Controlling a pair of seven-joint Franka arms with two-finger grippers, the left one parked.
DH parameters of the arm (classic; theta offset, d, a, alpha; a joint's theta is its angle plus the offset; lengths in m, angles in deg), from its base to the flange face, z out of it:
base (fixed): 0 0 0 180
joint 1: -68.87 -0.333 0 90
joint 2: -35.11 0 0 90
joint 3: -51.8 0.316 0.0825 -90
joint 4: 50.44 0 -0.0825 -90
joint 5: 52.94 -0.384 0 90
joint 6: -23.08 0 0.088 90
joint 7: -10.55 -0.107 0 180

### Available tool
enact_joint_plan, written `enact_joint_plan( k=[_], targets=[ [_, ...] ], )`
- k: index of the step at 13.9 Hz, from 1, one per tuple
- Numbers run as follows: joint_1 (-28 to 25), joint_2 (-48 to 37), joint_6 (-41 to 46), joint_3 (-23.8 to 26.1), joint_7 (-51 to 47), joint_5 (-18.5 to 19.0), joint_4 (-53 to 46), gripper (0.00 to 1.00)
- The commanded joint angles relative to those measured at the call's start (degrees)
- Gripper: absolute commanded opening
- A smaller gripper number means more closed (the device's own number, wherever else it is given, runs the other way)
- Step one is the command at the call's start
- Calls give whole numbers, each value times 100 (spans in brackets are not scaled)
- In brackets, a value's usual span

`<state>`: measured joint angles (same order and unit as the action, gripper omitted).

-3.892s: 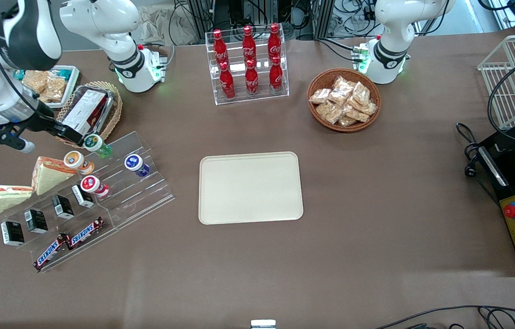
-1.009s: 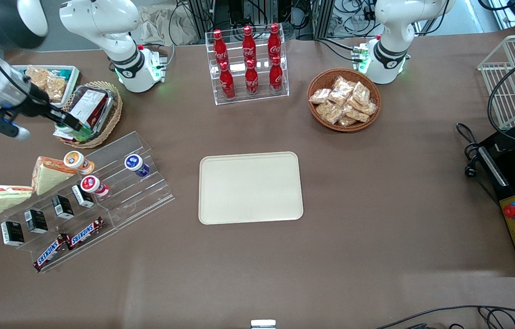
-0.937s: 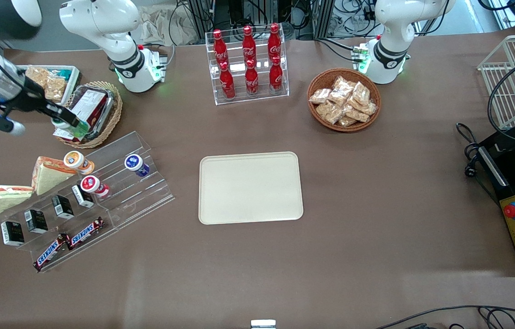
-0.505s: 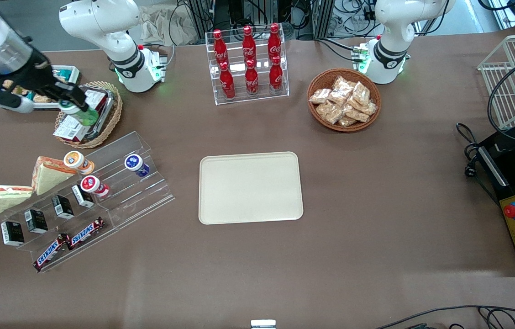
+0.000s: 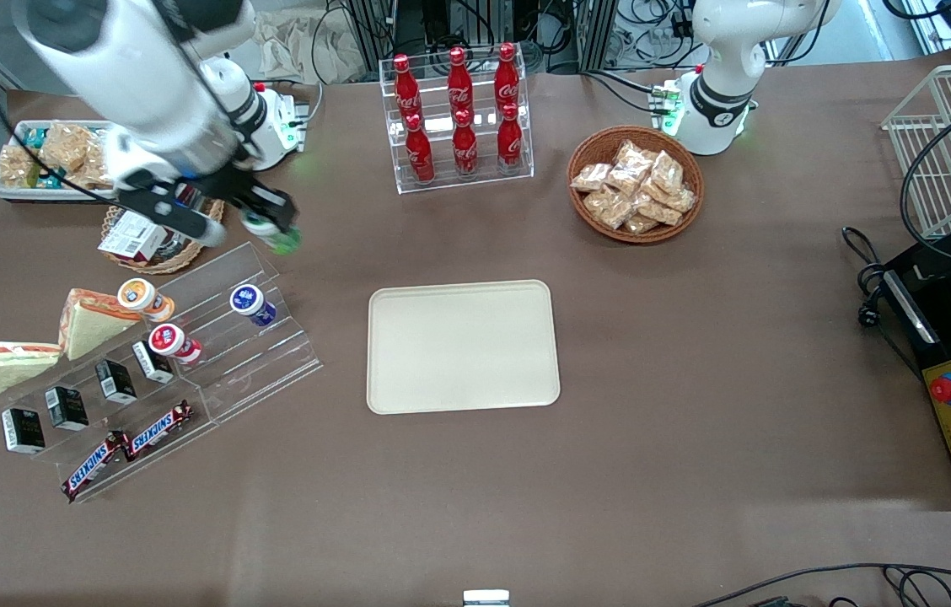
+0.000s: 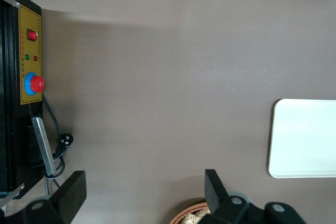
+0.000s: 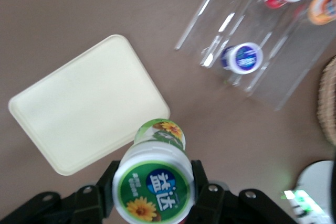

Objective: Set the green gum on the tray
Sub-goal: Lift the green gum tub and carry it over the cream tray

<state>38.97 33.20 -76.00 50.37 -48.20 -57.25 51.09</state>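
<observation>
Hand [image 5: 267,221] pinching green gum [image 7: 155,179] — glossy cylinder, round white-rimmed lid (sunflower label) — above clear acrylic rack [image 5: 222,337]; smooth cream tray [image 5: 462,346] well apart.

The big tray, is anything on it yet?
Empty. The tray is bare; the gripper holds the green gum above the table, not over it.

I see a big brown counter [image 5: 695,438] under bright, even light. Black cables [image 5: 374,25] and metal frames sit at its edge farthest from me.

Hand [image 5: 273,226] with green gum [image 5: 280,239] above table, apart from tray [image 5: 463,346].
</observation>
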Motion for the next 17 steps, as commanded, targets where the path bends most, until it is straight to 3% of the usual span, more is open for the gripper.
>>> enact_joint_plan(
  k=[1,5,9,12,17],
  targets=[
    [-313,673,-636,-77,-637,-175,-213,38],
    [-367,1271,-1691,-77,-673,-175,392,38],
    [-612,1588,-3797,-77,-962,-175,1674,38],
    [-762,1957,-4907,-86,-1165,-166,2133,38],
    [-789,2133,-5595,-86,-1244,-157,2511,39]
  ],
)
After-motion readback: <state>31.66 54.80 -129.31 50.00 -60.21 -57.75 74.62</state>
